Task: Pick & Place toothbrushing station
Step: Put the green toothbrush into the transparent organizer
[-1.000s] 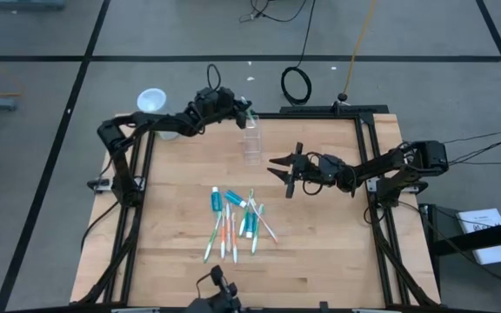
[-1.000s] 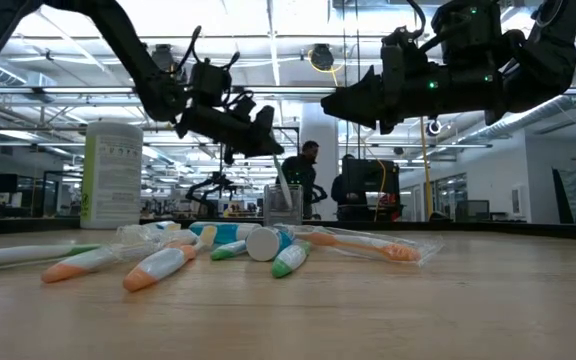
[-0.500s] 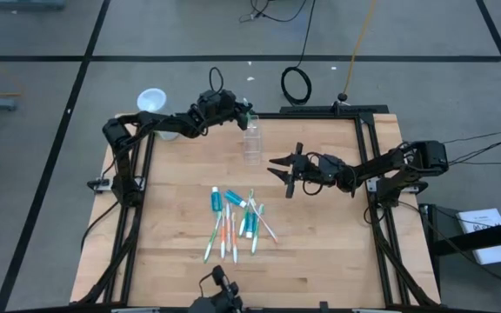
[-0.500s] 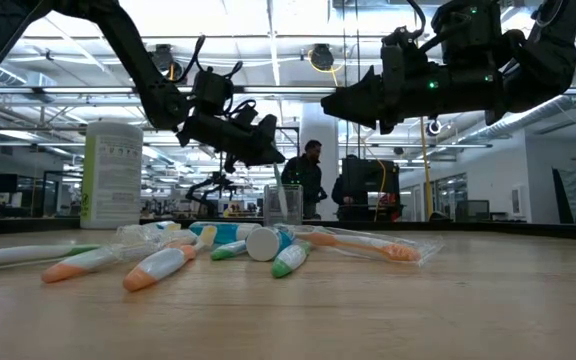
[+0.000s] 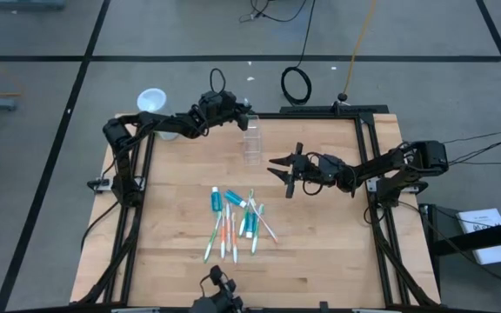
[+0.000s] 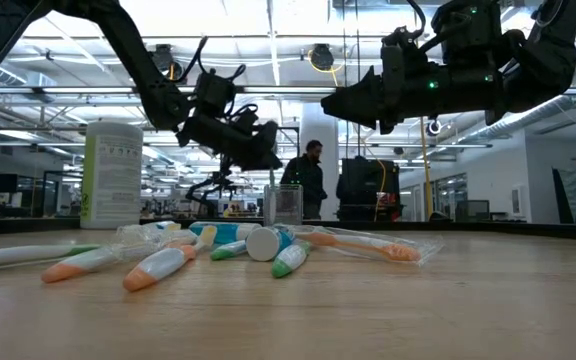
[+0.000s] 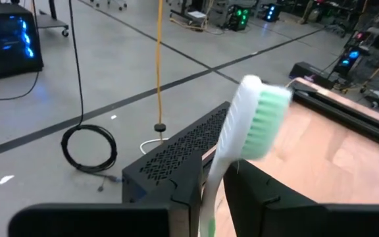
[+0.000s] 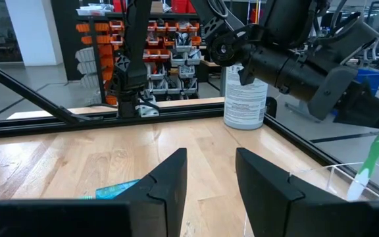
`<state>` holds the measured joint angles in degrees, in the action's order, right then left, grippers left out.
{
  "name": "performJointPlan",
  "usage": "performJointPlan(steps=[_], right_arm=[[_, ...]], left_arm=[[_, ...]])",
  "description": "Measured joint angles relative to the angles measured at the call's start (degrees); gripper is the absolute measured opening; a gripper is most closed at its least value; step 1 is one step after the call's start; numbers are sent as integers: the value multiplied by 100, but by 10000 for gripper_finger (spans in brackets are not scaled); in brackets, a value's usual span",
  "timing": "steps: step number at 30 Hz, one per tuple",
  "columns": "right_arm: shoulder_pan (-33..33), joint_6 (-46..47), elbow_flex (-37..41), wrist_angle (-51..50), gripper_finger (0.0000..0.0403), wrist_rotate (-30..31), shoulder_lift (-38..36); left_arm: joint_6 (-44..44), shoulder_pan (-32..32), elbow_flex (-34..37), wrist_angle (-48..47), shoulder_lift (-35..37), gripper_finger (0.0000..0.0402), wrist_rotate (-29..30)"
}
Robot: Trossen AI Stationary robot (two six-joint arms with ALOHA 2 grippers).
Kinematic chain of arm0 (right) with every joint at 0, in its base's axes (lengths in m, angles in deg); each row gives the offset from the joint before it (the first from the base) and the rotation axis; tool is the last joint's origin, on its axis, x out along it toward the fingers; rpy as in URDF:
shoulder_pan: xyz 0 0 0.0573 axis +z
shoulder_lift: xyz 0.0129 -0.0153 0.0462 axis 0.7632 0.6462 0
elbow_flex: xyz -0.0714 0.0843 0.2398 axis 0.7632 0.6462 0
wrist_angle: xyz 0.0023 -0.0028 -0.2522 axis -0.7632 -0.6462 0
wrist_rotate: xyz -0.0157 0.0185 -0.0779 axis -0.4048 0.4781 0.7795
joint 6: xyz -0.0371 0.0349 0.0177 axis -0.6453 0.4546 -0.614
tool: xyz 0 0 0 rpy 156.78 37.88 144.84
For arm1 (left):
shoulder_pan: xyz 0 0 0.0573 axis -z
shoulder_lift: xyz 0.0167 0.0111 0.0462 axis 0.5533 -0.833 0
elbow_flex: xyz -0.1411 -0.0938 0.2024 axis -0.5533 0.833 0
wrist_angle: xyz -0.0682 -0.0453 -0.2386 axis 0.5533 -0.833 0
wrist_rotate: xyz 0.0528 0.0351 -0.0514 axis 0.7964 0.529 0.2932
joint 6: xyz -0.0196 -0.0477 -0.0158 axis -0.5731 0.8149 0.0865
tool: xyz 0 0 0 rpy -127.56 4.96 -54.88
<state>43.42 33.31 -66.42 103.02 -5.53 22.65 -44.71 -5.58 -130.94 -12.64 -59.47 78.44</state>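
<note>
Toothbrushing station laid out across counter [image 5: 320,252]. Left hand [image 5: 240,116] poised at far edge, over the cup; cannot tell whether pinching or letting go. Right hand [image 5: 287,170] hovering mid-counter, spread and empty, probably parked clear until needed. Pile of toothbrushes and blue tubes [image 5: 233,222] lying loose at centre, awaiting pickup. Clear cup [image 5: 251,148] upright beside far rail. Green-bristled toothbrush [image 7: 242,125] carried upright, head up, presumably for handle-first drop into cup.

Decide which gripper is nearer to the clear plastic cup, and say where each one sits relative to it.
Left. The left gripper hovers just above the clear plastic cup at the table's far edge, with a green toothbrush between its fingers. The right gripper hangs empty to the cup's right, nearer the table's middle.
</note>
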Motion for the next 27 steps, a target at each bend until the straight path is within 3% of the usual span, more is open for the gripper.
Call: performJointPlan(steps=[18,27], right_arm=[[0,2,0,-35,121,2,-2],[0,2,0,-35,119,2,-2]], left_arm=[[-57,4,0,228,0,67,40],[133,68,2,321,478,67,-822]])
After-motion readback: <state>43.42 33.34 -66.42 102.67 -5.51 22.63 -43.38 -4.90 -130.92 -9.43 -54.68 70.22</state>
